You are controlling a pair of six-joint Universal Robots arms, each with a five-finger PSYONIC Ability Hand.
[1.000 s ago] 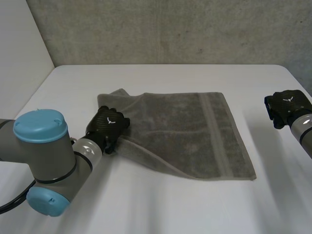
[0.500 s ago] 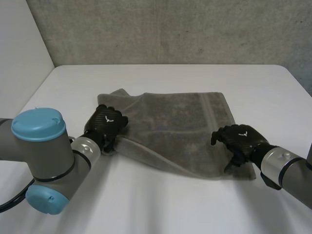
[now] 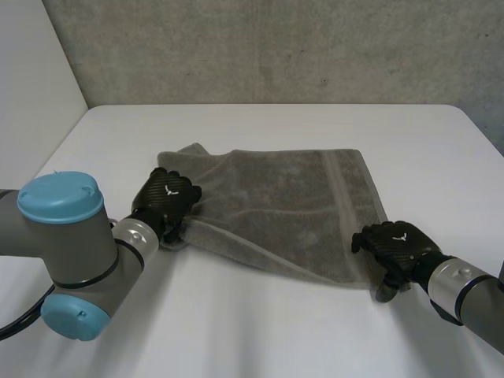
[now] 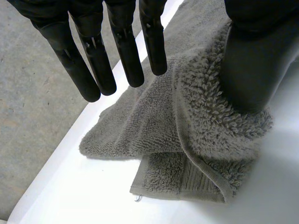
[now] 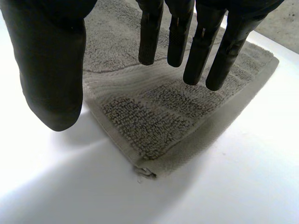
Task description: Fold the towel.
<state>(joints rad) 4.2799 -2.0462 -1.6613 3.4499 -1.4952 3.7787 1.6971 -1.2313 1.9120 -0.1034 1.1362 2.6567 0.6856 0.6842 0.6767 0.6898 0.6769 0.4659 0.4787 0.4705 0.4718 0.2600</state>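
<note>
While the grey towel [image 3: 276, 205] lies mostly flat mid-frame on the white table [image 3: 260, 339], the left hand [image 3: 167, 197] sits at its rumpled left edge, fingers straight, thumb resting on the cloth. Meanwhile the right hand [image 3: 396, 246] is spread loose over the lower-right corner.

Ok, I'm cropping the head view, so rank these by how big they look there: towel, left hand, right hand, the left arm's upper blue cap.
1. towel
2. blue cap, though it sits nearest the camera, which inflates it
3. left hand and right hand: about alike, so not ranked
</note>
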